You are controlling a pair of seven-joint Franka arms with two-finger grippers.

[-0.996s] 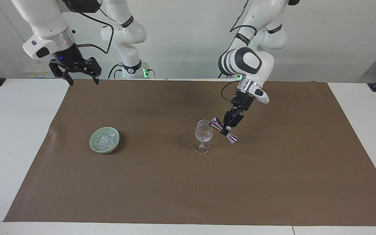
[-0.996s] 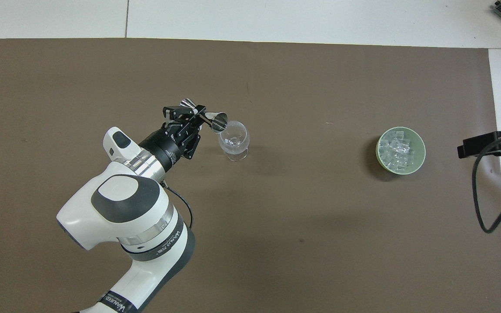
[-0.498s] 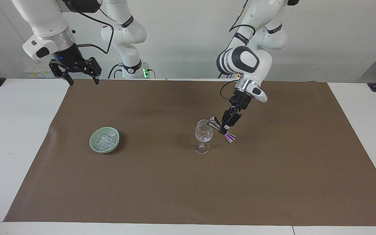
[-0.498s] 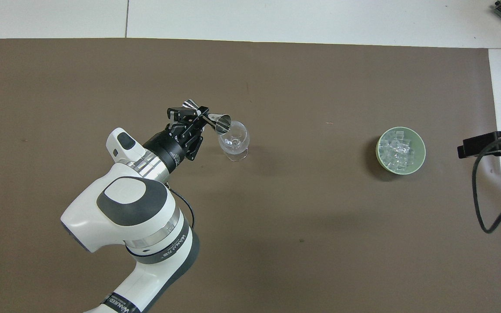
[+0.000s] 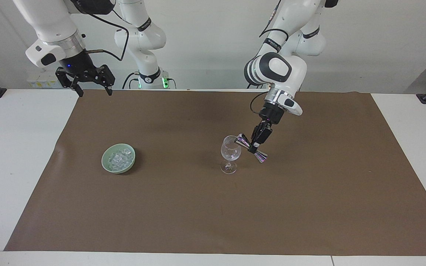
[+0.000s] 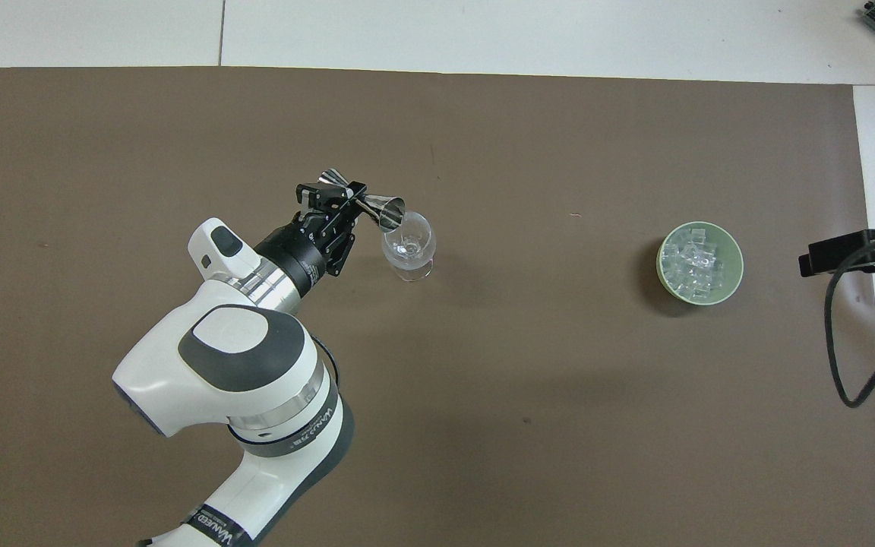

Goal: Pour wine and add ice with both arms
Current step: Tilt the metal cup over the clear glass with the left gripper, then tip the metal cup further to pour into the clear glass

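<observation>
- Left pincer [image 5: 255,146]: clamped shut on the waist of a metal jigger [image 5: 251,148], held over the brown mat just beside the wine glass [image 5: 230,154]. The jigger is tilted, one cup end at the glass rim, the other pointing down and away toward the left arm's end of the tabletop.
- Right pincer [image 5: 94,89]: jaws spread wide, holding nothing; the arm waits raised over the mat's side edge, beyond the green bowl, well apart from the wine glass, toward the right arm's end of the tabletop.
- Wine glass: clear, stemmed, upright on the mat. Whether it holds liquid cannot be told.
- Green bowl [image 5: 105,162]: on the mat, well apart from the wine glass, toward the right arm's end; about level with the glass.
- Ice [image 5: 120,158]: heap of small clear cubes lying inside the green bowl.
- Brown mat [image 5: 213,221]: covers most of the white tabletop [image 5: 9,155]; nothing stands on it between wine glass and green bowl.
- Black cable [image 6: 844,334]: seen from overhead, loops over the mat's edge near the green bowl, on its side away from the wine glass.
</observation>
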